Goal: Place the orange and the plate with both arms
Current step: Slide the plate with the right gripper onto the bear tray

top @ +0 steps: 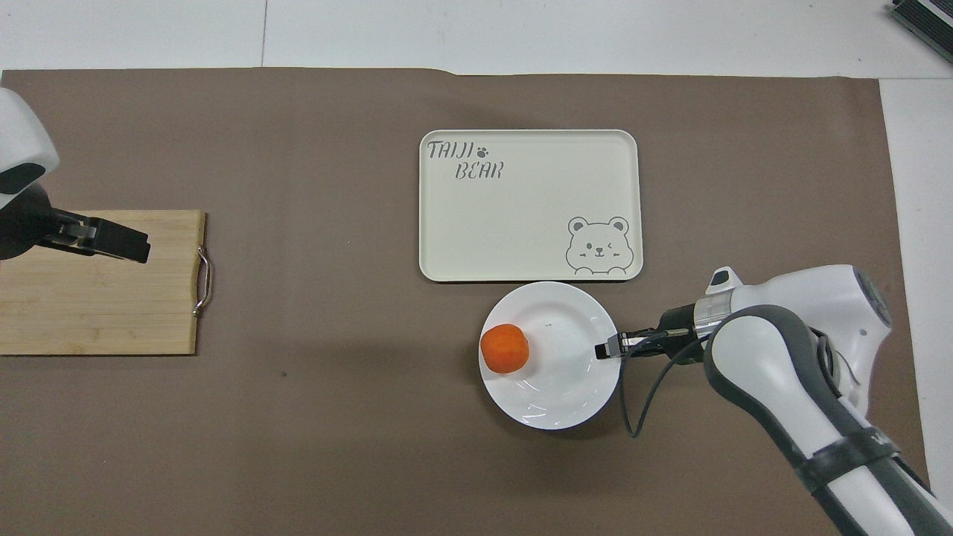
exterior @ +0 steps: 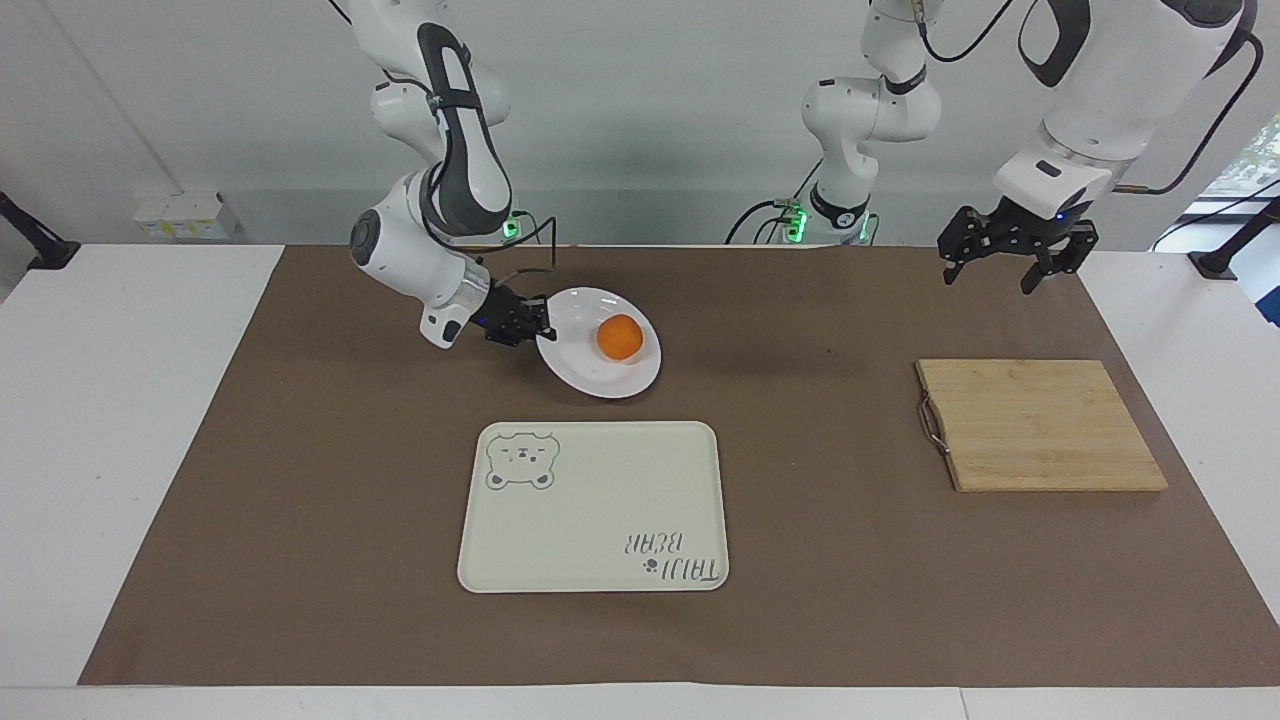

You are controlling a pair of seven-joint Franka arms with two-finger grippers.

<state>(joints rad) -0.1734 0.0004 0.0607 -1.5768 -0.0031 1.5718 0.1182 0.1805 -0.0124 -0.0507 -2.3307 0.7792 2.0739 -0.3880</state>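
The white plate is held by its rim in my right gripper, which is shut on the edge toward the right arm's end. The plate hangs just above the mat and tilts down away from the gripper. It is over the mat beside the tray's edge nearest the robots, as the overhead view shows. The orange lies in the plate against the rim toward the left arm's end, also seen from overhead. The right gripper shows there too. My left gripper is open, empty and raised over the cutting board.
A cream tray with a bear drawing lies mid-table, farther from the robots than the plate. A wooden cutting board with a metal handle lies toward the left arm's end. A brown mat covers the table.
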